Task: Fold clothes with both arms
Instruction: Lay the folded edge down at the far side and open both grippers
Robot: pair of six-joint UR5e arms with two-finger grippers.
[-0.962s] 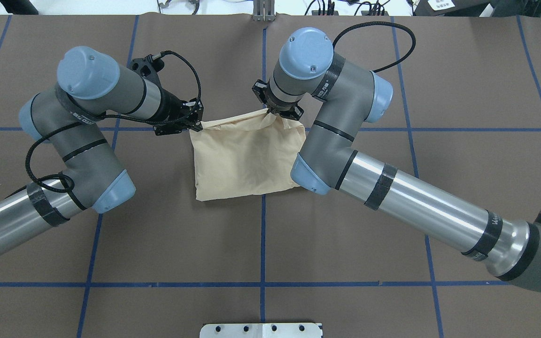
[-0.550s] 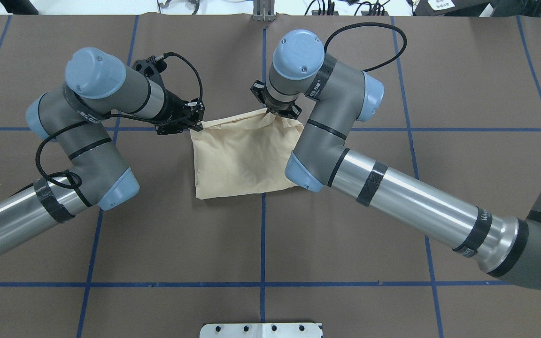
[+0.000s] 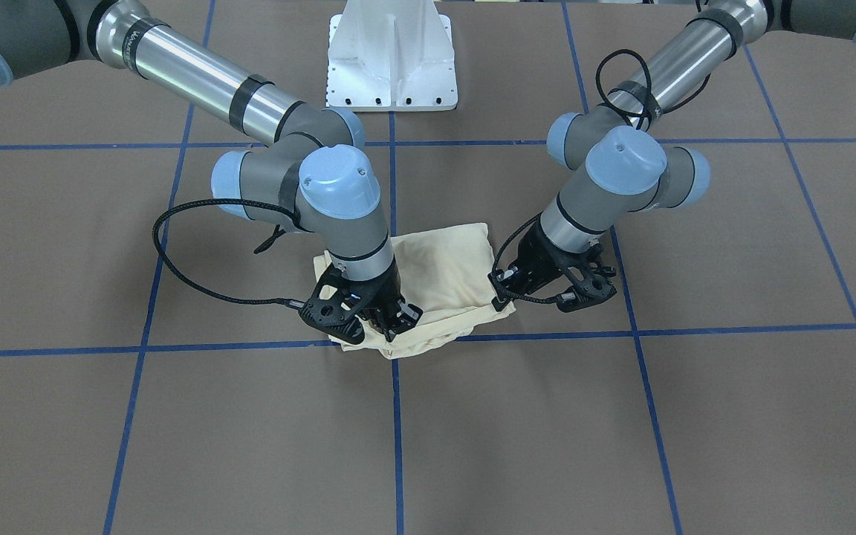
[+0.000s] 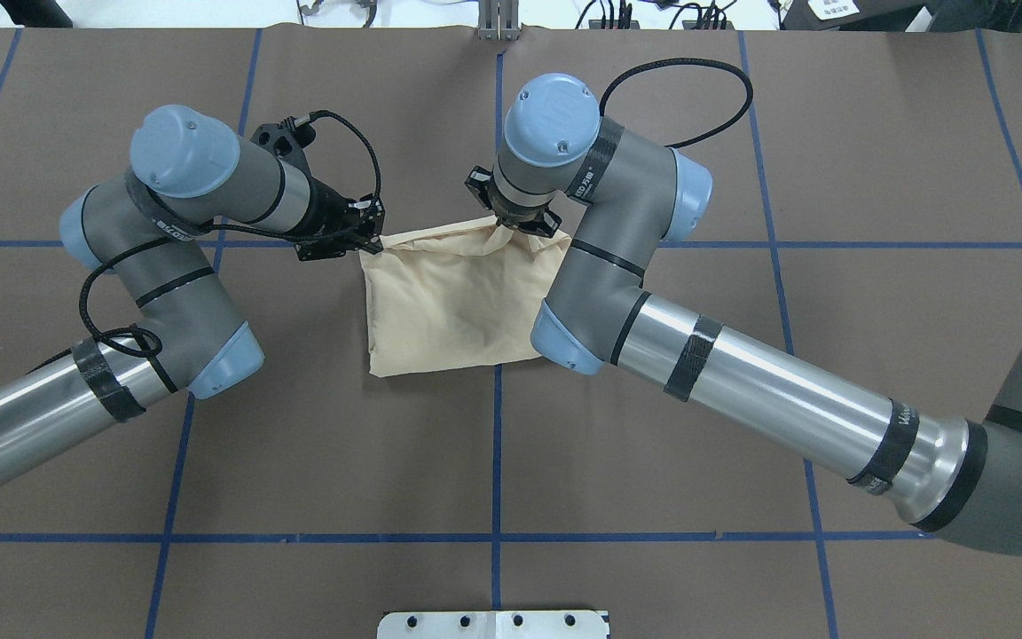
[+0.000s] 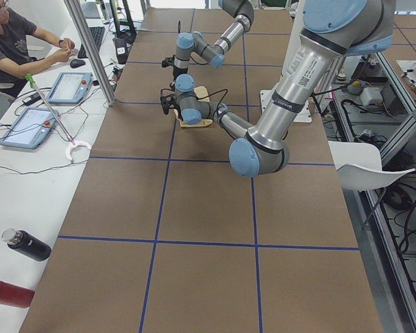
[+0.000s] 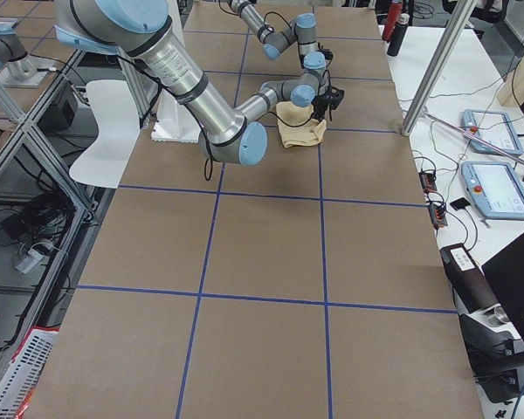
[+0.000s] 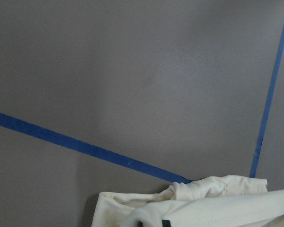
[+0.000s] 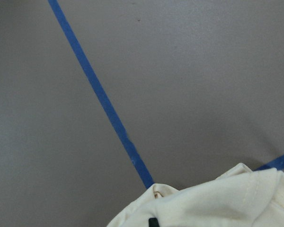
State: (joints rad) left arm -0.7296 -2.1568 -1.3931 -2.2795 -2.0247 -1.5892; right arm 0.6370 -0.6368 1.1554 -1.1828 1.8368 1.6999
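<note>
The cream-yellow shirt [image 4: 453, 306] lies folded into a small rectangle at the table's middle; its print and neck label are hidden. It also shows in the front view [image 3: 446, 264] and at the bottom of both wrist views [image 7: 203, 203] [image 8: 217, 203]. My left gripper [image 4: 373, 248] is shut on the shirt's far left corner, low over the table, and shows on the right of the front view [image 3: 504, 299]. My right gripper [image 4: 509, 227] is shut on the bunched far edge, seen in the front view [image 3: 392, 327] too.
The brown table cover carries a grid of blue tape lines [image 4: 497, 444]. The white pedestal base [image 3: 392, 59] stands on the robot's side. In the left side view an operator [image 5: 14, 41] sits by tablets, a metal post [image 5: 90, 48] and bottles [image 5: 26, 244].
My right gripper has come down a little with the shirt's far edge. My left arm's elbow has swung slightly; its gripper stays at the corner.
</note>
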